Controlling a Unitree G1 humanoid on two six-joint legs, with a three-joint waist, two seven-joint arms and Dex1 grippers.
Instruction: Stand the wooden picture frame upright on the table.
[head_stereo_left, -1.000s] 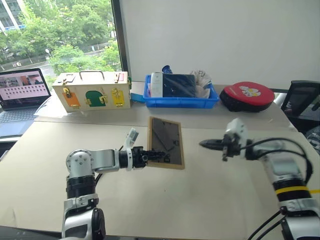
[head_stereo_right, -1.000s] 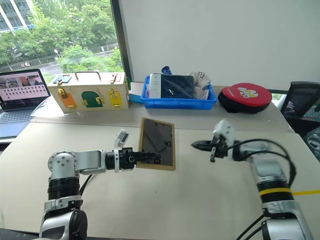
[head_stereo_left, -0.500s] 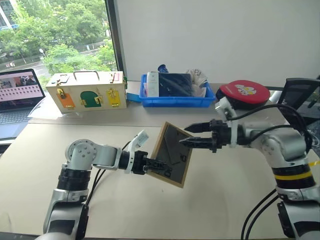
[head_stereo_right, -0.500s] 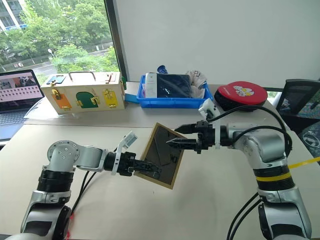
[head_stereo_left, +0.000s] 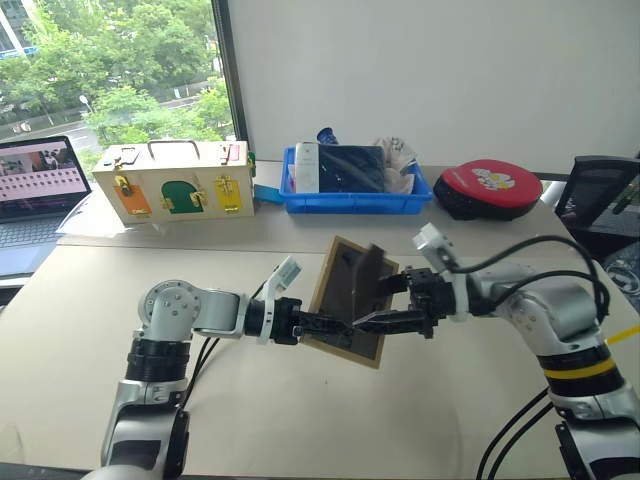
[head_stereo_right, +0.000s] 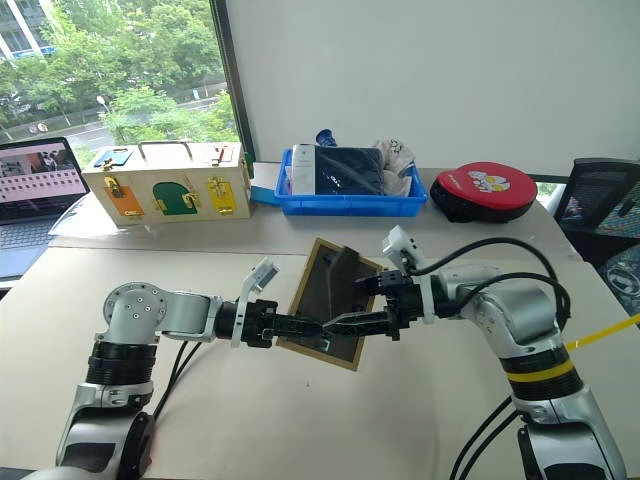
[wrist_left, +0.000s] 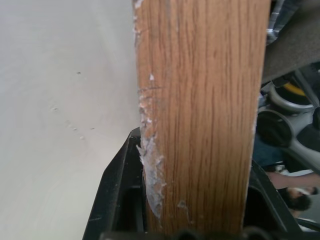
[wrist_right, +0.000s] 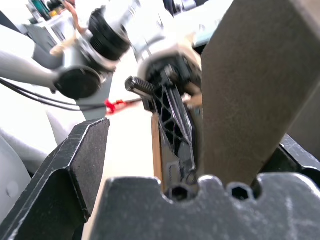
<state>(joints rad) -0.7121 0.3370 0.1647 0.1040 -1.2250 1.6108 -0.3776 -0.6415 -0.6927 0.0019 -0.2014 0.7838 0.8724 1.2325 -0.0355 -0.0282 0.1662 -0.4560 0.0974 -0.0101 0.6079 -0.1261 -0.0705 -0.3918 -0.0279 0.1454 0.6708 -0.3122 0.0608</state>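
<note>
Left gripper (head_stereo_left: 322, 324) clamped on wooden picture frame (head_stereo_left: 350, 300), tilted above table (head_stereo_left: 420, 400); right gripper (head_stereo_left: 385, 303) spread wide around its fold-out stand (head_stereo_left: 368, 272).

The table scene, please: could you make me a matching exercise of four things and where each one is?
Things:
1. frame
2. blue bin
3. red case
4. laptop

Places:
A. far left edge of the table
B. far side, at the right
C. lifted off the table, clamped in the left gripper
D. far side, between the latch box and the red case

Pairs: 1-C, 2-D, 3-B, 4-A
</note>
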